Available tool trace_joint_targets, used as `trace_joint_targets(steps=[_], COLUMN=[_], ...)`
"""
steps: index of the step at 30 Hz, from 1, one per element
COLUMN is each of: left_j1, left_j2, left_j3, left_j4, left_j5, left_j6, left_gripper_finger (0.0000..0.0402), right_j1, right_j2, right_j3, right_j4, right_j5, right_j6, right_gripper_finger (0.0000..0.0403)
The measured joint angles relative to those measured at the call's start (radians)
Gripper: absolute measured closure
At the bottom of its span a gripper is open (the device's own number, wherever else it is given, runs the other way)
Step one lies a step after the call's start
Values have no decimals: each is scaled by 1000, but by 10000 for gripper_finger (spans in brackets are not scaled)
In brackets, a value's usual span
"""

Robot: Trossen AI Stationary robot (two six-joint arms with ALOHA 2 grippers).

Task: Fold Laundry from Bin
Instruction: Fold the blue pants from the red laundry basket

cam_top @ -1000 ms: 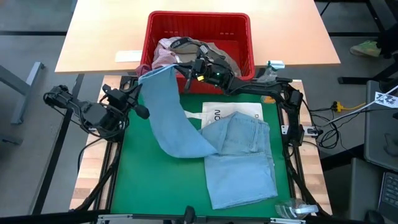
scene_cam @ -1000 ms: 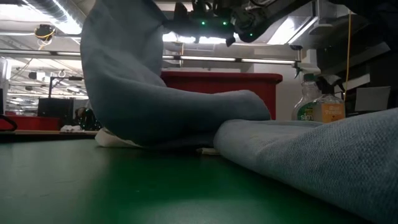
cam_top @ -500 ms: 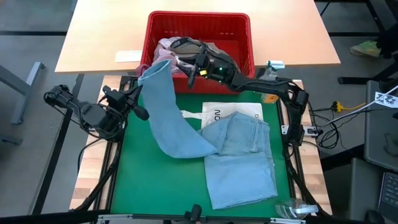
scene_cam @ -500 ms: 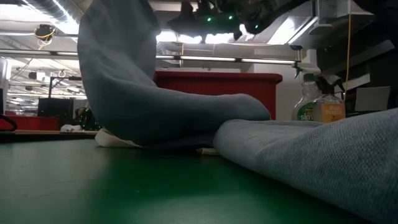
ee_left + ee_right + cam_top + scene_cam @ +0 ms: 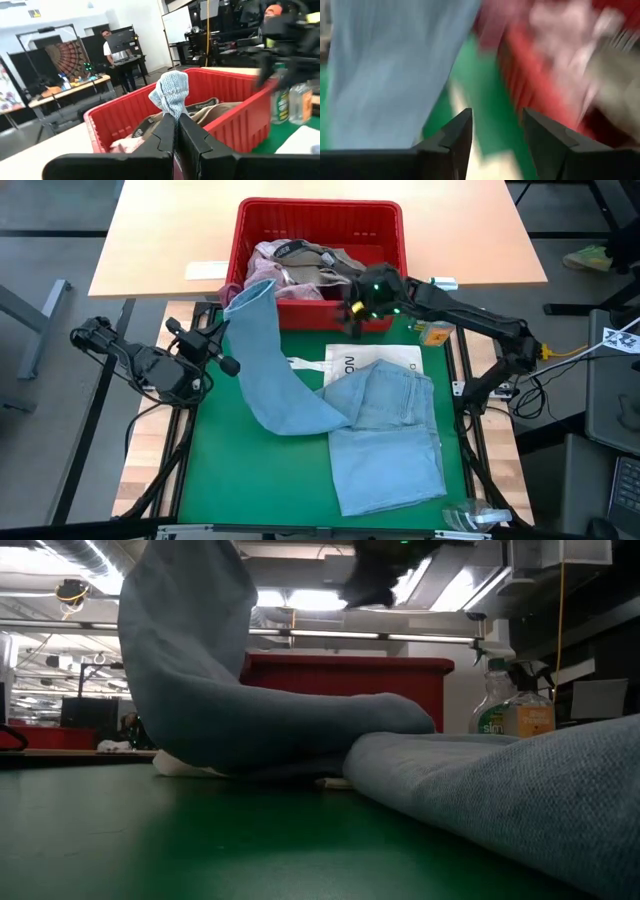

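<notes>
Two dark, jointed arms trailing black cables; the right arm (image 5: pixel 470 320) shows green lights.

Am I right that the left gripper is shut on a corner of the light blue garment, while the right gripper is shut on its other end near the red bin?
Not quite: the right gripper is open and holds nothing, as the right wrist view shows. The rest stands: the left gripper is shut on a corner of the light blue garment, near the red bin.

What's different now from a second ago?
The right gripper let go of the light blue garment, opened, and swung right along the red bin. The garment's raised end is still held up by the left gripper. The left gripper stays shut; the folded jeans lie unmoved.
</notes>
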Motion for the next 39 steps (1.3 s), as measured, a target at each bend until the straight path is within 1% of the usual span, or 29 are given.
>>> trace_joint_targets(steps=[3,5,7,11,14,17,21,26,32,39], left_j1=[25,48,70,97,99,98,98,98,98,98], left_j2=[0,0,0,0,0,0,0,0,0,0], left_j3=[0,0,0,0,0,0,0,0,0,0], left_j4=[-35,-65,-101,-125,-128,-129,-129,-129,-129,-129], left_j5=[0,0,0,0,1,0,4,17,19,20], left_j6=[-1,-1,-2,-3,-3,-4,-6,-11,-13,-14], left_gripper_finger=[401,401,401,401,401,396,392,390,389,388], right_j1=[7,7,26,82,135,196,274,349,408,438], right_j2=[-13,-13,-13,-10,-11,-10,-10,-10,-5,26], right_j3=[0,-14,-58,-187,-294,-391,-464,-475,-475,-475], right_j4=[-254,-384,-444,-467,-429,-346,-205,-98,-22,46], right_j5=[-53,-58,-58,-58,-58,-58,-58,-72,-159,-154], right_j6=[-1,-7,-8,-35,-79,-108,-105,-71,-57,29], right_gripper_finger=[237,237,236,236,236,236,236,236,236,236])
